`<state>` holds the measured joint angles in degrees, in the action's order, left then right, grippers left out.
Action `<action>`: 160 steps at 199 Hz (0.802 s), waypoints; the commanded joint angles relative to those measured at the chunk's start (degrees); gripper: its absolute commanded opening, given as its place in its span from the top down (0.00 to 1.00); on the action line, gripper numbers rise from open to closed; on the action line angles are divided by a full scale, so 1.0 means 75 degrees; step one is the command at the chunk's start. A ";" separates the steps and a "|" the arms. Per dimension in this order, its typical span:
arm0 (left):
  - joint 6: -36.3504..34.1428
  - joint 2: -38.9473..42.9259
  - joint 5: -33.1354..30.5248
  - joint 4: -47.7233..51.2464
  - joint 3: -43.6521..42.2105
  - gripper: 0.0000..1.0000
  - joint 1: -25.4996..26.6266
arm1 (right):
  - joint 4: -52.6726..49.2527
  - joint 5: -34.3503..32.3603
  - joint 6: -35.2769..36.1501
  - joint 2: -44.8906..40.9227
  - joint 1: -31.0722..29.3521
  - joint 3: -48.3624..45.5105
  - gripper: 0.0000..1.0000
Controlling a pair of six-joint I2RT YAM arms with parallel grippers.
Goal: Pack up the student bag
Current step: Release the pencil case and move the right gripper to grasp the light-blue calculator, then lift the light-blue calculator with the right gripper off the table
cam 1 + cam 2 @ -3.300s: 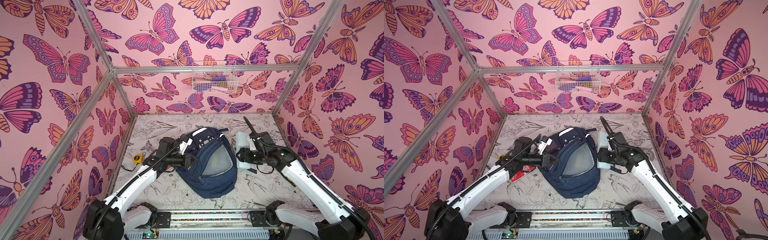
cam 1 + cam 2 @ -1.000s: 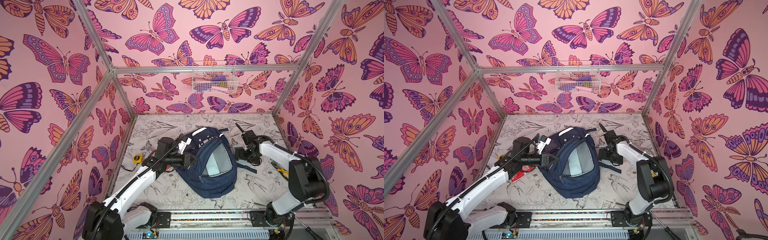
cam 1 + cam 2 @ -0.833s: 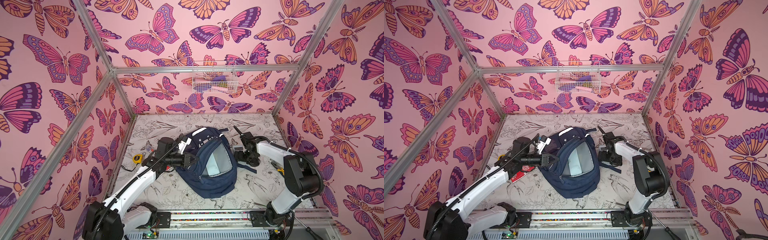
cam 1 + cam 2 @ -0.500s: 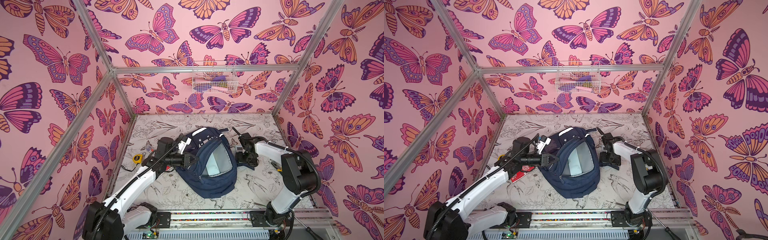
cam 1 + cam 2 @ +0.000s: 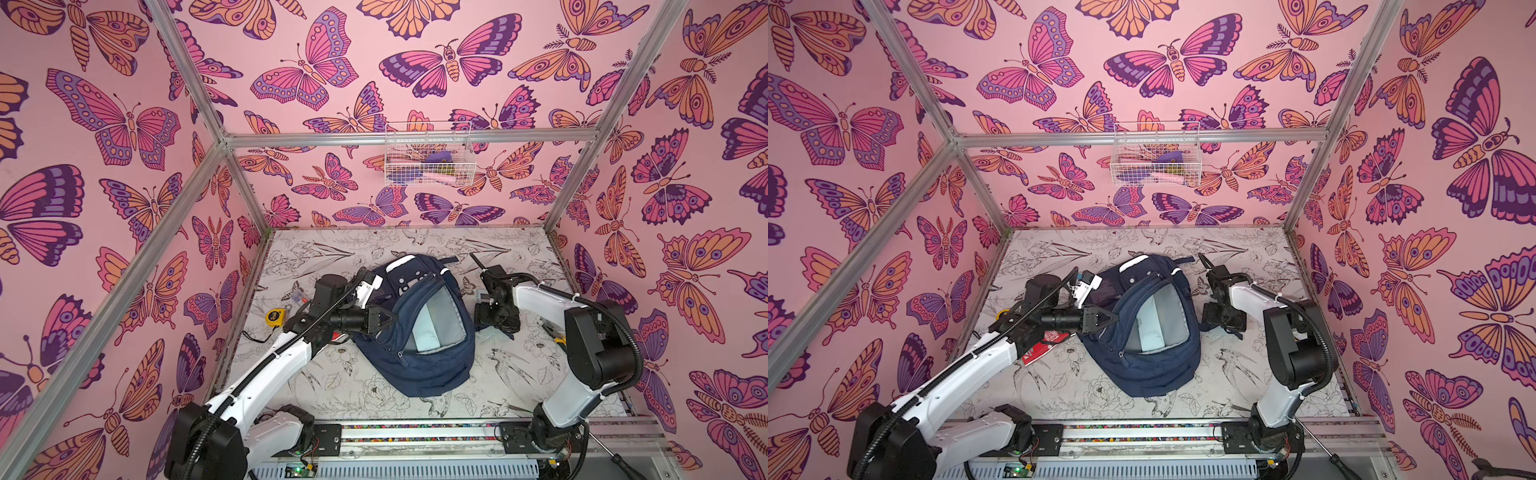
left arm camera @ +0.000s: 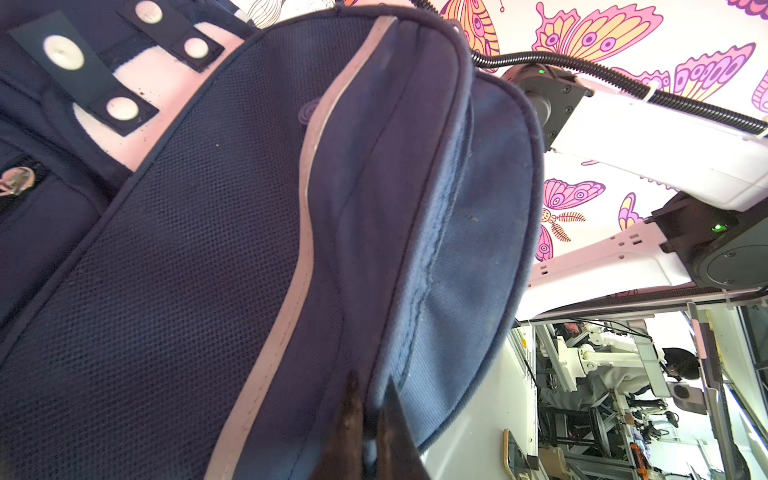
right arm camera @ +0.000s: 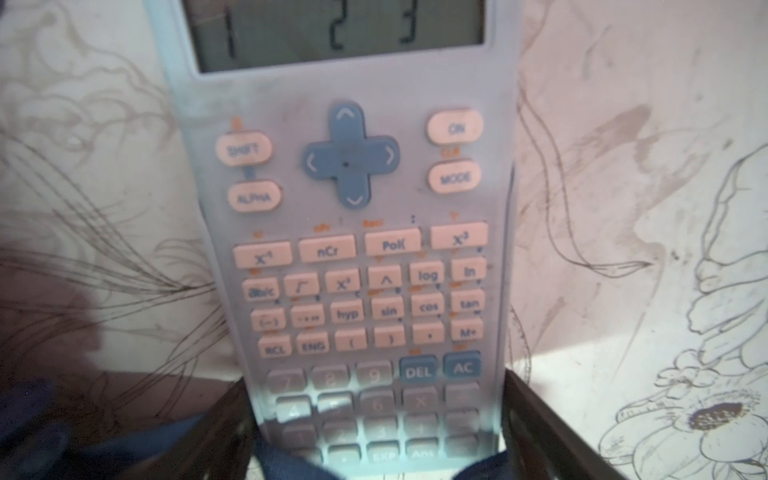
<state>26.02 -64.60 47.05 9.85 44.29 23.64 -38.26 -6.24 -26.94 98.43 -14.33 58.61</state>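
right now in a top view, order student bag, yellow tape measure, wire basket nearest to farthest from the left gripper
1. student bag, centre, gripped by the left gripper
2. yellow tape measure, far left side
3. wire basket, high at the back

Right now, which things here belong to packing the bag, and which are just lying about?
Part of the job: student bag, its opening pinched by the left claw; calculator, straddled by the right claw.
Lying about, seemingly: yellow tape measure; red booklet; wire basket on the back wall.
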 commanded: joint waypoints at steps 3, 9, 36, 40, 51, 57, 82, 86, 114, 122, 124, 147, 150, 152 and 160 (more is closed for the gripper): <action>0.0023 0.0129 0.0266 -0.0671 0.0013 1.00 -0.0105 | -0.0295 -0.0226 0.0088 -0.0037 0.0117 0.0072 0.06; 0.0023 0.0129 0.0266 -0.0673 0.0013 1.00 -0.0102 | -0.0303 -0.0237 0.0092 0.0028 0.0129 0.0134 0.06; 0.0023 0.0120 0.0262 -0.0670 0.0011 1.00 -0.0115 | -0.0292 -0.0224 0.0088 0.0322 0.0138 0.0390 0.06; 0.0023 0.0117 0.0264 -0.0672 0.0001 1.00 -0.0122 | -0.0294 -0.0237 0.0082 0.0342 0.0135 0.0406 0.06; 0.0023 0.0105 0.0266 -0.0673 0.0001 1.00 -0.0117 | -0.0270 -0.0265 0.0076 0.0402 0.0147 0.0446 0.08; 0.0023 0.0094 0.0266 -0.0668 0.0001 1.00 -0.0117 | -0.0268 -0.0277 0.0087 0.0441 0.0147 0.0470 0.10; 0.0023 0.0082 0.0268 -0.0668 0.0015 1.00 -0.0128 | -0.0190 -0.0331 0.0094 0.0608 0.0184 0.0420 0.17; 0.0023 0.0082 0.0277 -0.0668 0.0019 1.00 -0.0128 | -0.0178 -0.0344 0.0099 0.0626 0.0176 0.0404 0.18; 0.0023 0.0095 0.0278 -0.0675 0.0021 1.00 -0.0150 | -0.0202 -0.0538 0.0125 0.0716 0.0229 0.0366 0.27; 0.0023 0.0094 0.0278 -0.0675 0.0013 1.00 -0.0152 | -0.0250 -0.0612 0.0123 0.0667 0.0229 0.0375 0.30; 0.0023 0.0094 0.0278 -0.0676 0.0018 1.00 -0.0152 | -0.0262 -0.0628 0.0126 0.0648 0.0227 0.0382 0.31; 0.0030 0.0082 0.0294 -0.0676 0.0020 1.00 -0.0159 | -0.0517 -0.0804 0.0147 0.0203 0.0224 0.0463 0.42; 0.0034 0.0082 0.0290 -0.0680 0.0019 1.00 -0.0160 | -0.0548 -0.0821 0.0157 0.0114 0.0223 0.0478 0.43; 0.0034 0.0082 0.0290 -0.0689 0.0017 1.00 -0.0154 | -0.0574 -0.0838 0.0149 0.0052 0.0226 0.0481 0.43; 0.0046 0.0082 0.0290 -0.0691 0.0012 1.00 -0.0163 | -0.0690 -0.0881 0.0140 -0.0186 0.0227 0.0533 0.45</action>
<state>26.04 -64.60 47.16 9.82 44.29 23.49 -39.38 -9.26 -26.61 101.10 -13.32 61.56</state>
